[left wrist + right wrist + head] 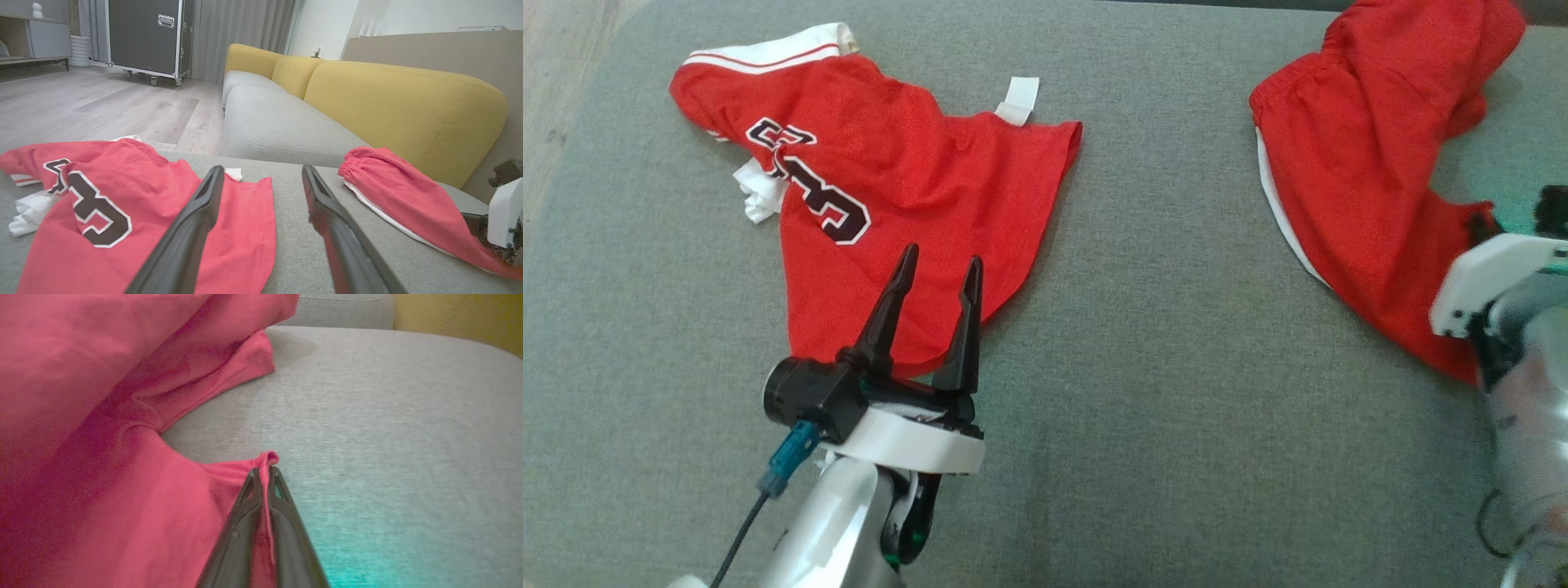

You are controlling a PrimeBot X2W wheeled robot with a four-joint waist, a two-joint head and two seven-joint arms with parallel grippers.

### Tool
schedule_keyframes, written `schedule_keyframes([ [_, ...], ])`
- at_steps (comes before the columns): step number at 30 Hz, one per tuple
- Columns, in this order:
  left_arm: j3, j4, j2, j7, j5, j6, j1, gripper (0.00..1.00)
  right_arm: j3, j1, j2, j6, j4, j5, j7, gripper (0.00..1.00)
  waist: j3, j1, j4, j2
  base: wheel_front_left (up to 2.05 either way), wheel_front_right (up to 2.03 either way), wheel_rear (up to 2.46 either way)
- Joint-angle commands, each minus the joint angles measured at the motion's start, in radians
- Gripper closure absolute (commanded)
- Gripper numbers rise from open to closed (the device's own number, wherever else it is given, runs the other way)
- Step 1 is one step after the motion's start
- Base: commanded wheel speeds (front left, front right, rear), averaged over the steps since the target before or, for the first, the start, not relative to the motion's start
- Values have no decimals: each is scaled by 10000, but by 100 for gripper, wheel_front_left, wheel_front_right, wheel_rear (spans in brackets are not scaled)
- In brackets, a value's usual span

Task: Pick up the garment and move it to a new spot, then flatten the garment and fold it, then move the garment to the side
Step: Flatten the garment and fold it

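Right gripper (264, 471) clenched on a hem fold of the crumpled red fabric shorts (1356, 163), white side stripe, lying at right of the grey woven sofa cushion (1160, 367). Left gripper (940, 257) released, fingers spread, over lower edge of the red numbered jersey (907, 180), cushion's left side, well apart from shorts.

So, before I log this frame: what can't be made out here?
Right gripper: head view, fingers hidden behind its own blurred white wrist housing.
Red shorts: head view, top edge cuts them off; right wrist view, left and top edges do.
Jersey number: head and left wrist views, partly buried in the jersey's own folds.
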Motion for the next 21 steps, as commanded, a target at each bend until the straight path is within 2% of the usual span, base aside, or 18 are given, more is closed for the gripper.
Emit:
schedule_keyframes([
  [1, 334, -301, 68, -80, -79, 29, -348, 0, 75, -94, -258, 33, -147, -120, -87, 100, -8, -1, -10, 0, 0, 0, 0],
  [9, 171, -293, 68, -80, -228, 102, -404, 0, -1328, -590, -1685, 33, -526, -1160, -178, 100, -83, -1, 31, 0, 0, 0, 0],
  [14, 179, -296, 68, -80, -239, 118, -448, 0, -2041, -1034, -2183, 33, -785, -1964, -211, 100, -80, -1, 39, 0, 0, 0, 0],
  [15, 202, -290, 68, -80, -233, 116, -454, 0, -2135, -1097, -2195, 33, -838, -2161, -239, 35, -88, -1, 31, 0, 0, 0, 0],
  [16, 224, -284, 68, -80, -226, 115, -454, 0, -2231, -1143, -2173, 33, -882, -2355, -254, 0, -111, -1, 17, 0, 0, 0, 0],
  [21, 320, -285, 68, -80, -223, 122, -390, 0, -2552, -1365, -1632, 33, -1045, -2999, -943, 0, -370, -1, -130, 0, 0, 0, 0],
])
